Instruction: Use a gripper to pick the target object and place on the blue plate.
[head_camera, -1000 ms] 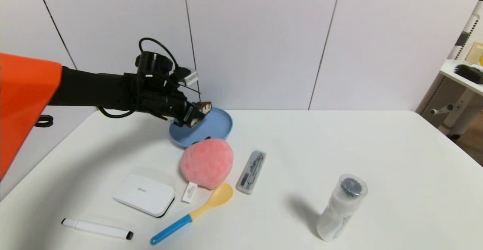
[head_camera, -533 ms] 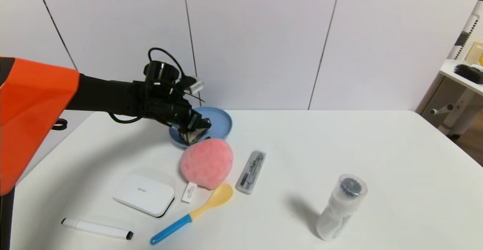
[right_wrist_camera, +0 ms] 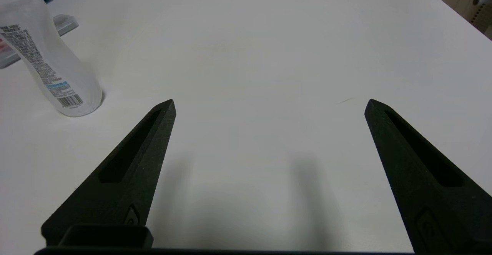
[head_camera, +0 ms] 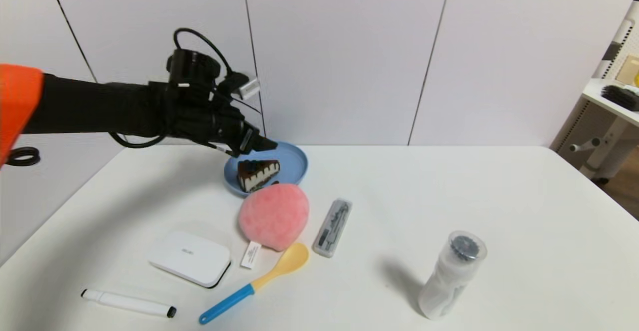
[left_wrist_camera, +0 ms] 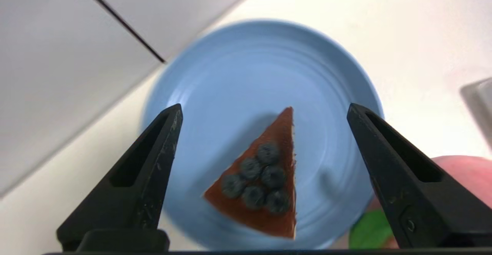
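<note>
Chocolate-topped triangular toy cake slice (head_camera: 257,173) with blueberries lies flat on the round light-blue plate (head_camera: 292,160), on its near-left part, free of any grip. Left gripper (left_wrist_camera: 265,110), black with pointed fingers, hovers just above it, jaws spread wide with the slice between them below. Fuzzy pink peach (head_camera: 273,215) sits just in front of the plate on the white bench (head_camera: 499,196). Right gripper (right_wrist_camera: 269,105) hangs over bare bench near a clear plastic bottle (right_wrist_camera: 46,62), jaws spread

We count one cake slice (head_camera: 257,174), one blue plate (head_camera: 294,160), one peach (head_camera: 273,215), one spoon (head_camera: 254,283), one marker (head_camera: 128,303), one white box (head_camera: 190,258), one grey case (head_camera: 333,227), one bottle (head_camera: 452,274), two grippers (left_wrist_camera: 265,112) (right_wrist_camera: 269,105).
</note>
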### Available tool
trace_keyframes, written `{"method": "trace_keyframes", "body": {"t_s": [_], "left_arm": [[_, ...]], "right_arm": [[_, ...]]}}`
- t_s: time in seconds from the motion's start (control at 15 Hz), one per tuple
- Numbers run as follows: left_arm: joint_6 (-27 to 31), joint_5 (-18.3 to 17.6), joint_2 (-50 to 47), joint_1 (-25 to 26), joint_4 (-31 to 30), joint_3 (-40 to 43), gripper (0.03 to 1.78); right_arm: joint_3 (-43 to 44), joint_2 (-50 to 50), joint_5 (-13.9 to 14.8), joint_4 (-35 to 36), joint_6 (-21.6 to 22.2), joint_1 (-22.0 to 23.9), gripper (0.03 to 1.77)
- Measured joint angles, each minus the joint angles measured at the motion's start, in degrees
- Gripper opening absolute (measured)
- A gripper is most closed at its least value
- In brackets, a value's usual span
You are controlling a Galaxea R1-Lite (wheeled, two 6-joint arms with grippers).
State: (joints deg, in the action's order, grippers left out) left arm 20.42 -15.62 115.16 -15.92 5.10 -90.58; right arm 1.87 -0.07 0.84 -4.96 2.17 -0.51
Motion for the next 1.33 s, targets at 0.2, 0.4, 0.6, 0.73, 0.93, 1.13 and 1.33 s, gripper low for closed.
{"method": "trace_keyframes", "body": {"t_s": [0.2,0.4,0.6,0.73,0.93,1.13,1.33], "left_arm": [[-0.99,4.93,-8.69,0.38,1.18,-0.07,1.6],[-2.38,10.76,-18.77,2.1,2.78,0.94,1.63],[-2.89,15.71,-29.04,4.55,3.72,7.84,1.66],[-3.08,16.65,-36.19,6.53,3.56,16.79,1.67],[-3.64,17.1,-47.97,9.73,0.28,33.28,1.67],[-4.38,16.8,-61.28,11.29,-4.99,50.33,1.68],[-4.88,15.92,-75.8,11.81,-6.67,64.7,1.69]], "right_arm": [[0.0,0.0,0.01,0.0,0.04,0.0,1.7],[0.0,0.0,0.01,0.0,0.0,0.05,1.7],[-0.02,0.0,0.04,-0.02,0.02,0.02,1.7],[-0.02,0.0,0.01,0.0,0.02,0.02,1.7],[-0.02,0.0,0.04,0.0,0.02,0.02,1.7],[-0.02,0.0,0.01,0.0,0.02,0.0,1.7],[-0.02,0.0,0.04,0.0,0.02,0.0,1.7]]}}
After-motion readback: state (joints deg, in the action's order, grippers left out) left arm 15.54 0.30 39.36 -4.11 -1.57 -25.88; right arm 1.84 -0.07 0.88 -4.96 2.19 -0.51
